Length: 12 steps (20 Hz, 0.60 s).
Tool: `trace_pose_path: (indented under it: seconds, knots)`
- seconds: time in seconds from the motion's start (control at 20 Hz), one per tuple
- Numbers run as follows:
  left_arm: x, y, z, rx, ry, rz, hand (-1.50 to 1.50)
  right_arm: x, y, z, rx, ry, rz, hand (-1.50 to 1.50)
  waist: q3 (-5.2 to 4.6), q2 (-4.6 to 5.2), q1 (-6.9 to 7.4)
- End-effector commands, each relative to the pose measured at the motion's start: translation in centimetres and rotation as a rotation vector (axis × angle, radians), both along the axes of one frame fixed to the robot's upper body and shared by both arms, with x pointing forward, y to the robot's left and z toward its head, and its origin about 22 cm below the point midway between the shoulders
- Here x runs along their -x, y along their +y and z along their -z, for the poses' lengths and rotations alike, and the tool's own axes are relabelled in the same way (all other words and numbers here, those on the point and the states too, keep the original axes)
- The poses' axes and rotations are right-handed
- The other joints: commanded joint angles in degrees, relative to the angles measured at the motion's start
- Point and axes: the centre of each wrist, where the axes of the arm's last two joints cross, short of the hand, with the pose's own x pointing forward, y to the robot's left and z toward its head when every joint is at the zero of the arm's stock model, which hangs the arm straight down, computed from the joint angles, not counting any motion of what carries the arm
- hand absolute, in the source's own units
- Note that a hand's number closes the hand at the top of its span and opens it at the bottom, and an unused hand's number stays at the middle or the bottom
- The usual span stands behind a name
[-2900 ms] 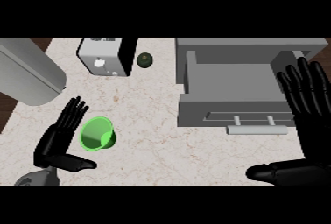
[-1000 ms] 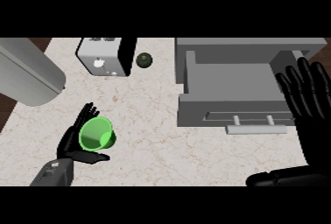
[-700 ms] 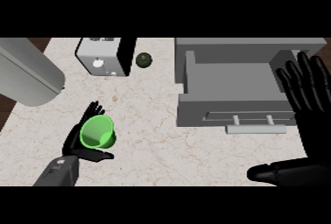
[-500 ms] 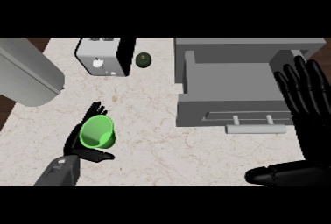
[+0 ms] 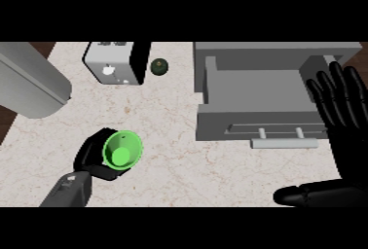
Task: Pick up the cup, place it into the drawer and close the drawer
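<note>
- Head view shows you the left hand wrapped round the green cup, well to the left of the open drawer.
- You can see the cup's mouth tipped up toward you.
- Your right hand rests at the drawer's right side, fingers spread and holding nothing.
- Watch out: the cup could bump the drawer's front wall if you carry it too low.
- It could also slip if the hand tips more.
- A white box and a dark ball sit left of the drawer.
</note>
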Motion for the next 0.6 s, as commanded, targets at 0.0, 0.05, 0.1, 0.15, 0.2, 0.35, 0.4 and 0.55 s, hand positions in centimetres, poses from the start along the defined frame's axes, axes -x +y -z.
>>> trace_pose_path:
  seconds: [0.0,0.05,0.1,0.15,0.2,0.35,0.4,0.55]
  knots:
    - [0.2,-0.7,0.2,0.11,-0.156,0.02,1.5,-1.2,-0.6,-0.1,0.014,0.015,0.001,-1.5,0.02,0.04,0.3]
    - [-1.6,-1.6,-0.8,0.088,-0.185,-0.006,1.5,-0.7,0.3,-0.7,-0.01,-0.009,0.004,-1.5,-0.02,0.09,-0.13]
    - [0.1,1.0,-0.3,0.116,-0.194,-0.026,1.5,0.6,-0.7,0.7,0.0,-0.009,-0.009,-1.5,0.03,-0.01,-0.17]
    - [0.2,-1.2,0.4,0.092,-0.192,-0.09,1.5,0.9,-1.7,0.8,-0.005,0.007,-0.008,-1.5,0.04,-0.03,-0.29]
    - [0.7,-0.9,0.6,0.061,-0.205,-0.146,1.5,0.8,-1.1,-0.6,0.011,-0.018,0.003,-1.5,0.04,-0.15,0.15]
    - [-0.4,-1.9,-0.1,0.053,-0.22,-0.342,1.5,-1.2,-0.3,-0.3,0.005,-0.006,0.015,-1.5,0.07,-0.1,1.08]
    - [0.7,-0.6,0.4,0.037,-0.216,-0.418,1.5,-0.1,-0.6,-0.2,0.006,-0.006,0.014,-1.5,0.07,-0.17,0.74]
    - [1.8,0.2,0.4,0.052,-0.264,-0.439,1.5,0.5,-1.4,-0.4,0.007,0.007,0.014,-1.5,0.12,-0.33,0.87]
